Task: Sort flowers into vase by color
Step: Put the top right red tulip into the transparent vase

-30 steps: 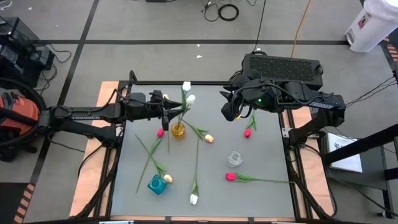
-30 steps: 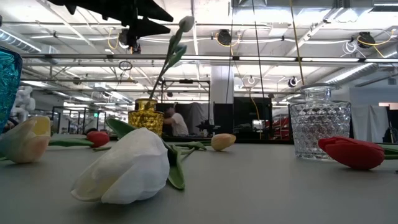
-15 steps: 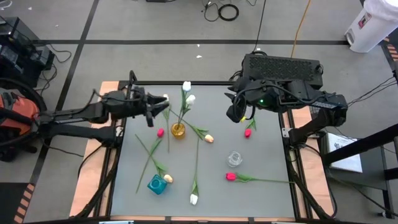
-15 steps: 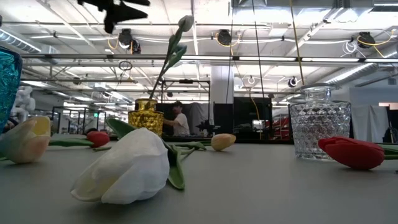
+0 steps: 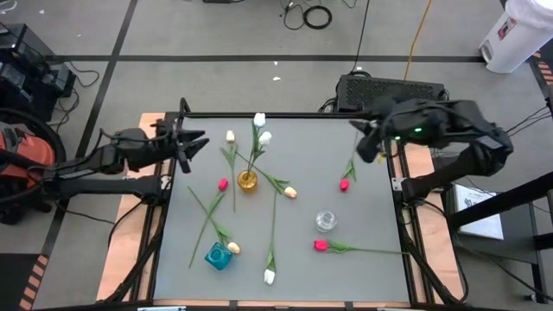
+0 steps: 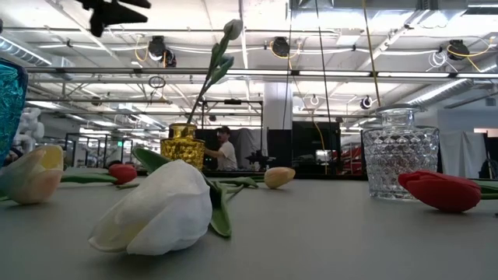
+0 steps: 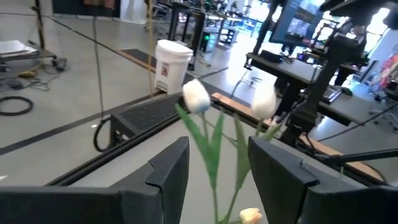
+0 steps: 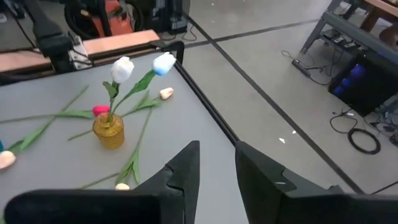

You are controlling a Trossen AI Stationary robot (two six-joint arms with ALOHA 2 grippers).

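I see my left tool (image 5: pixel 192 141) released and empty over the tabletop's (image 5: pixel 371 216) left edge. My right tool (image 5: pixel 361 149), fingers parted and empty, hangs near the right edge. Two white tulips (image 5: pixel 261 128) stand in the amber glass vase (image 5: pixel 248 180); others lie scattered.

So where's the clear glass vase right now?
From above, the clear glass vase stands empty on the table's right half, just above the red tulip lying near the front.
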